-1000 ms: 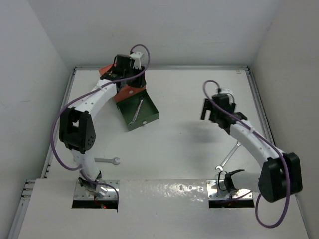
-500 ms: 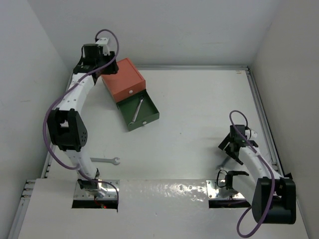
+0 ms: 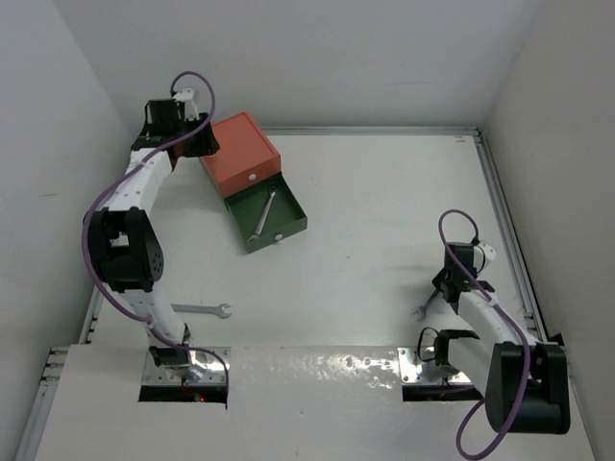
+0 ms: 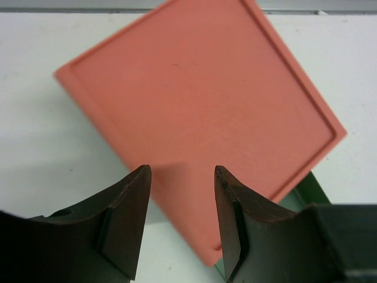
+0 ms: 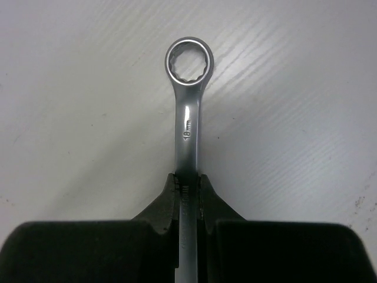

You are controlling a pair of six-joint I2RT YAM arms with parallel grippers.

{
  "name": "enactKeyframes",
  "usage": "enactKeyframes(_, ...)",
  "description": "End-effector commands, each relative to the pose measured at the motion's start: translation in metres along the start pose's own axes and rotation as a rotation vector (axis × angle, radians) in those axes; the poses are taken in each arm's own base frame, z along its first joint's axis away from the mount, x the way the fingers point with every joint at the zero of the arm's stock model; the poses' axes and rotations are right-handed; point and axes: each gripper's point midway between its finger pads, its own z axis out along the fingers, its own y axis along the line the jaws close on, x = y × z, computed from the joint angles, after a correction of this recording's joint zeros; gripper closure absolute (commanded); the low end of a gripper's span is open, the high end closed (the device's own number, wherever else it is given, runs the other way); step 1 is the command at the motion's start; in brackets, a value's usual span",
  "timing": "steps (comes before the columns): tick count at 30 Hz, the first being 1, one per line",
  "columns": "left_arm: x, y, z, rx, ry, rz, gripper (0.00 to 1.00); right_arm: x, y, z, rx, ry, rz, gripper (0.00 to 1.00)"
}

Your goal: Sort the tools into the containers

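Wrench in lower drawer — upper drawer stacked behind.

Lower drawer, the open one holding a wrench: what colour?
The drawer is dark green; it shows best in the top external view.

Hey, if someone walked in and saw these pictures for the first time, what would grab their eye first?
Probably the orange-red drawer at the far left of the table, bright against all the white, with the green drawer beneath it pulled open and a slim wrench lying inside. Next, the right claw near the right edge, shut on the shank of a ring-ended wrench; the left claw hangs open above the orange-red drawer.
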Motion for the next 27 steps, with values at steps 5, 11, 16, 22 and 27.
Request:
enactKeyframes(5,-0.023,0.008,-0.015,0.009,-0.069,-0.026,0.55,0.011,0.040,-0.011,-0.266,0.044,-0.245,1.00)
enactKeyframes(11,-0.021,0.008,-0.014,0.010,-0.063,-0.025,0.55,0.002,0.063,-0.013,-0.371,0.025,-0.292,1.00)
enactKeyframes(16,-0.018,0.009,-0.014,0.006,-0.056,-0.021,0.55,0.017,0.062,-0.009,-0.378,0.085,-0.325,1.00)
enactKeyframes(22,-0.016,0.010,-0.011,0.006,-0.050,-0.023,0.55,0.025,0.058,-0.006,-0.313,0.210,-0.341,0.85)
enactKeyframes(27,-0.019,0.011,-0.011,0.004,-0.061,-0.023,0.55,0.051,0.035,-0.008,-0.175,0.345,-0.400,0.71)
